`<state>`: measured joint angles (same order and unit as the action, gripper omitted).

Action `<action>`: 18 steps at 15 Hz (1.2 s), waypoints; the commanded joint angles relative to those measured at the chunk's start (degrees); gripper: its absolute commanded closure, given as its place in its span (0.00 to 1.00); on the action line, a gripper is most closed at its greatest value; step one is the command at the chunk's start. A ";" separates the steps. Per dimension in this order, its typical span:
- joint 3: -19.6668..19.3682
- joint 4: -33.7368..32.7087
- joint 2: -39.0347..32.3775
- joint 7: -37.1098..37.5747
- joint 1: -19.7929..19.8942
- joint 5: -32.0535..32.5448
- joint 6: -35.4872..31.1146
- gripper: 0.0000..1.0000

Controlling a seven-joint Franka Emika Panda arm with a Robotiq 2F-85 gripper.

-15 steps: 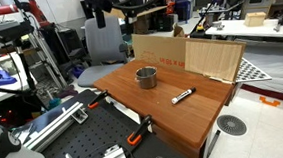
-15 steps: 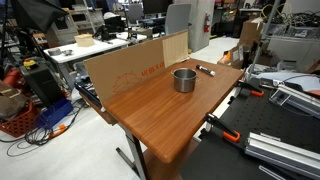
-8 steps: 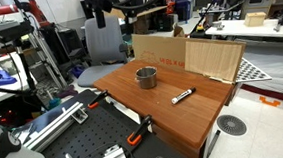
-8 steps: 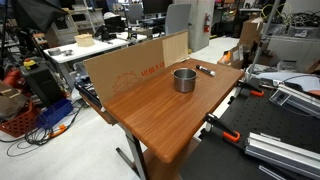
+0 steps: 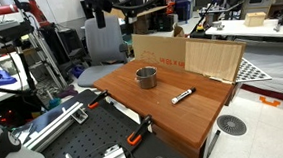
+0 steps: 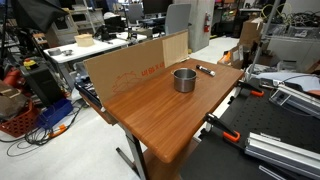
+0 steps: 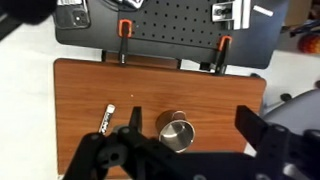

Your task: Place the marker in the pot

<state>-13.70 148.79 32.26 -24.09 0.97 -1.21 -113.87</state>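
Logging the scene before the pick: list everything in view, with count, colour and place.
table: one, brown wood, centre of every view.
pot: one, silver, upright on the table.
marker: one, white with dark ends, lying on the table, apart from the pot.
cardboard: count unclear, brown, upright along one table edge.
clamps: two, orange and black, at the table edge next to the board.
board: one, black, perforated, beside the table.
end effector: one, black, open and empty, above the table with the pot between its fingers in the wrist view.
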 commanded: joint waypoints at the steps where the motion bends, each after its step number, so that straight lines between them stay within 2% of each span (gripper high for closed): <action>1: 0.78 -0.04 -0.11 -0.27 0.76 0.00 -0.29 0.00; 10: 1.19 -1.37 -4.43 2.20 1.22 0.18 -4.39 0.00; 18: 0.60 -4.75 -15.03 4.15 3.16 -0.16 -9.44 0.00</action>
<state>-13.49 146.33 21.40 -21.32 2.64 -1.25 -121.51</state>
